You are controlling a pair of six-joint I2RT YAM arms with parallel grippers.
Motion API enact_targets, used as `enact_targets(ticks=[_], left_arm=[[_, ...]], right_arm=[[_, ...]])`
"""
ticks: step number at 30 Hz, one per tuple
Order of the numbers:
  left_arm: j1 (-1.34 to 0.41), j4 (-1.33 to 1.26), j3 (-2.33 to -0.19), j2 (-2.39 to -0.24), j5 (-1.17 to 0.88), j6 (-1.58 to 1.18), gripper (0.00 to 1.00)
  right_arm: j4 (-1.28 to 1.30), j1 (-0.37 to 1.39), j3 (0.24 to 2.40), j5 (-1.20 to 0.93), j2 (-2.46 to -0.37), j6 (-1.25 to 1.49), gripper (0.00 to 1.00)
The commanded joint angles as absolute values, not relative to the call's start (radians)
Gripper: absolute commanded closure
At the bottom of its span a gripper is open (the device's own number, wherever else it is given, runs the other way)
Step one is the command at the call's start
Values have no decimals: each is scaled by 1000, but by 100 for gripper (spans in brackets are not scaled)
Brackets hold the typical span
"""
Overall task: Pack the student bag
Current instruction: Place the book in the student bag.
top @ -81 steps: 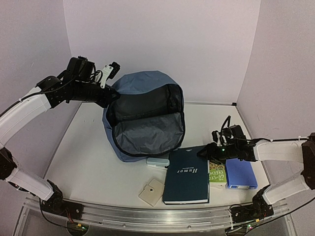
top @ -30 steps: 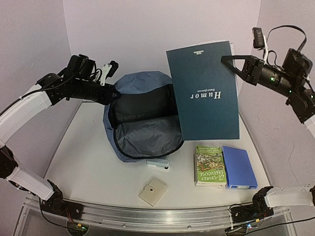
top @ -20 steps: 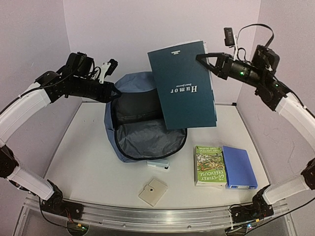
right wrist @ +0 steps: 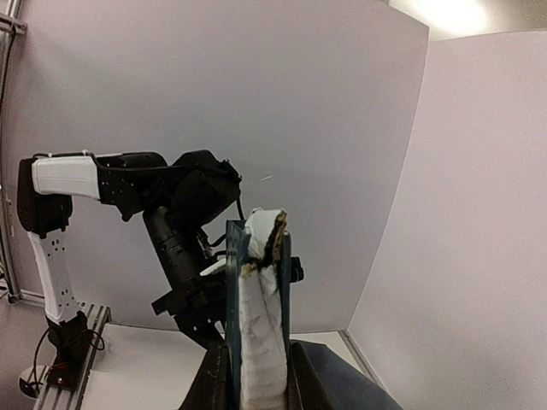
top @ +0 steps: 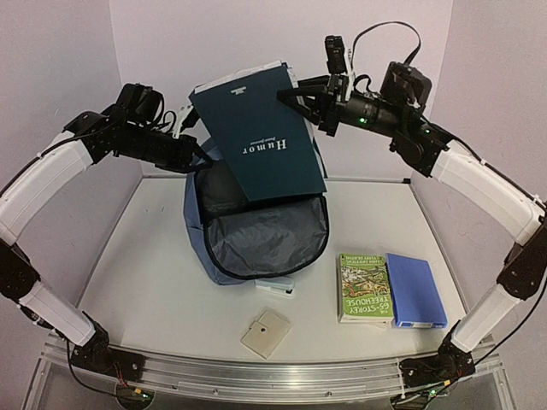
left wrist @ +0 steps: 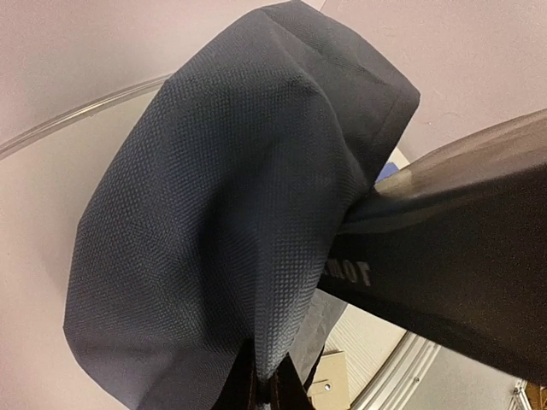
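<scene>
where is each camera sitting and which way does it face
top external: above and behind the bases, looking down on the table, the open backpack, the left arm and the right arm.
left wrist: against the backpack's outside, looking along its fabric toward the Humor book; the left gripper pinches fabric at the frame's bottom.
right wrist: high, looking across the cell at the left arm; the right gripper clamps the book, seen edge-on.
shared: all three show the book.

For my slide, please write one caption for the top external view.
Right claw holds the Humor book over the open student bag, whose rim the left claw grips.
</scene>
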State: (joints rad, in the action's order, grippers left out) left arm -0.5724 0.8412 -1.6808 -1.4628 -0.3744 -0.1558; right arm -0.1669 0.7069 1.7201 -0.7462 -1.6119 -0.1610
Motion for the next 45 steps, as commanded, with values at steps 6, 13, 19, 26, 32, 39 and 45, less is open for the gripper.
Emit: enact_targets(ticks=[6, 13, 19, 26, 32, 39, 45], left_arm=[[-532, 882, -1784, -1489, -494, -142, 100], [-521, 876, -1785, -1490, -489, -130, 100], [-509, 853, -1745, -1455, -450, -118, 100], [-498, 856, -1741, -1454, -483, -103, 100], [-495, 854, -1741, -1456, -498, -102, 100], [-491, 849, -1735, -1450, -492, -104, 100], [-488, 843, -1729, -1451, -498, -107, 100]], right_arm=[[-239, 709, 1726, -689, -1702, -335, 94], [-235, 700, 1729, -860, -1763, -274, 94], [-235, 623, 1678, -1044, -1767, -159, 93], [-239, 591, 1642, -1154, -1783, -103, 92], [-248, 600, 1681, -1152, -1842, -87, 90], [-284, 617, 1663, -1038, -1856, -86, 61], [-290, 618, 1593, -910, -1801, -97, 25]])
